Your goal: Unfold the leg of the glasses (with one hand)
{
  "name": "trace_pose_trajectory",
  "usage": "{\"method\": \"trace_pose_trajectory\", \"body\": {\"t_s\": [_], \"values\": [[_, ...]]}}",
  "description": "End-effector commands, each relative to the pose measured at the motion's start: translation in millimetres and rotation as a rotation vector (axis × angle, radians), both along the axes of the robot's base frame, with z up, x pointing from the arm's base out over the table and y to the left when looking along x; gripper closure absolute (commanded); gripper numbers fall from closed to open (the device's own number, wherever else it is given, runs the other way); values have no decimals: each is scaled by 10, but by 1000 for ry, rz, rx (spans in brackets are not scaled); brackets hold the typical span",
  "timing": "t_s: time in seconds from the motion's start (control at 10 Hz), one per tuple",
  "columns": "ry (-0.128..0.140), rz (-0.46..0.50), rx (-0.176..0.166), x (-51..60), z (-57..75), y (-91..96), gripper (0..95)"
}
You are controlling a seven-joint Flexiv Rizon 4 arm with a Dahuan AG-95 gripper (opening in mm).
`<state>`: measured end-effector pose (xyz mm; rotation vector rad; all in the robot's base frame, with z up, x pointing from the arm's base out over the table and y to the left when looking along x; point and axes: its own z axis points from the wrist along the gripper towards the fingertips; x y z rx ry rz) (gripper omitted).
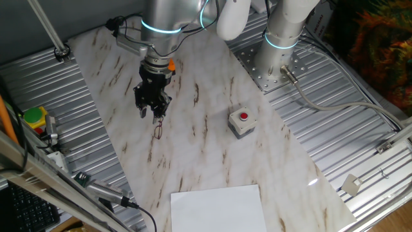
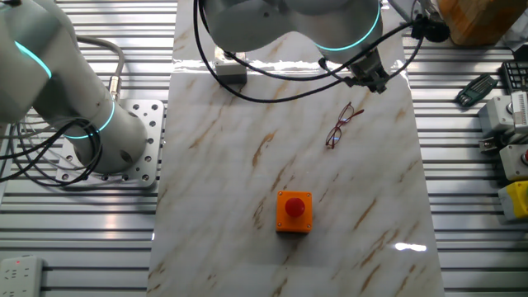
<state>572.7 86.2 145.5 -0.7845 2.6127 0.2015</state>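
Note:
The glasses lie on the marble board, a small thin dark wire frame. In the other fixed view the glasses lie slanted at the board's far right, and a leg sticks out from the frame to the right. My gripper hangs well above the board, beyond the far end of the glasses, fingers pointing down and a little apart, holding nothing. In the other fixed view only the gripper's dark body shows under the arm, just beyond the glasses; its fingertips are hidden.
A grey button box with a red button stands mid-board, to the right of the glasses; it also shows in the other fixed view. A white sheet lies at the near edge. The arm's base and cables stand at the back right.

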Motion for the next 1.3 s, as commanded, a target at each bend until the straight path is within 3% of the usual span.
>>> {"method": "trace_pose_trajectory", "body": {"t_s": [0.1, 0.2, 0.4, 0.6, 0.8, 1.1, 1.3], "values": [[118, 26, -72, 10, -22, -10, 760], [145, 32, -94, 19, -38, -11, 760], [169, 46, -129, 38, -81, -16, 760], [235, 50, -185, 64, -191, -9, 760], [260, 44, -200, 69, -231, 25, 760], [291, 62, -257, 80, -278, 24, 760], [302, 68, -259, 83, -292, 22, 760]]}}
